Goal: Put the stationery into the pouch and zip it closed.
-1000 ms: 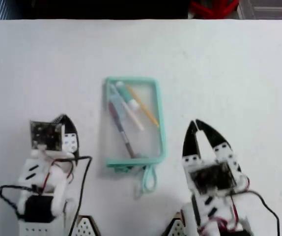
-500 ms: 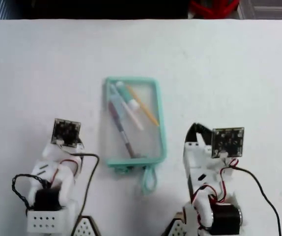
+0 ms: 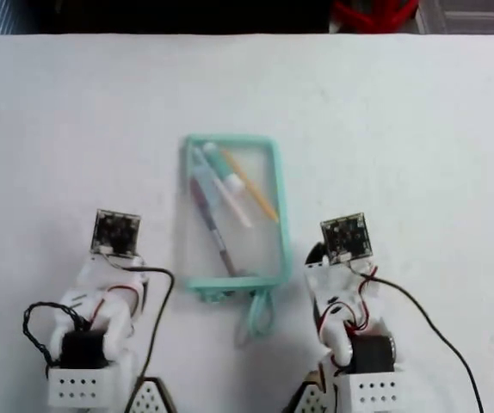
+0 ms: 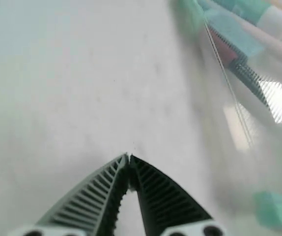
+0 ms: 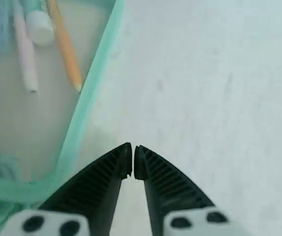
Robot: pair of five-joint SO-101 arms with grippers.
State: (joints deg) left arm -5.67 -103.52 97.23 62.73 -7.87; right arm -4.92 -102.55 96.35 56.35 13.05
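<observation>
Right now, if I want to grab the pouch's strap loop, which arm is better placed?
Right, probably. The right gripper sits shut close beside the pouch rim, with the strap loop nearer it; the left gripper, also shut, is farther off.

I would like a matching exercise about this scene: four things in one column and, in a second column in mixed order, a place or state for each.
Things:
1. pouch
2. orange pencil
3. left gripper
4. right gripper

Places or states:
A. shut, to the right of the pouch
B. inside the pouch
C. lying flat on the table
D. shut, to the left of the pouch

Pairs: 1-C, 2-B, 3-D, 4-A
</observation>
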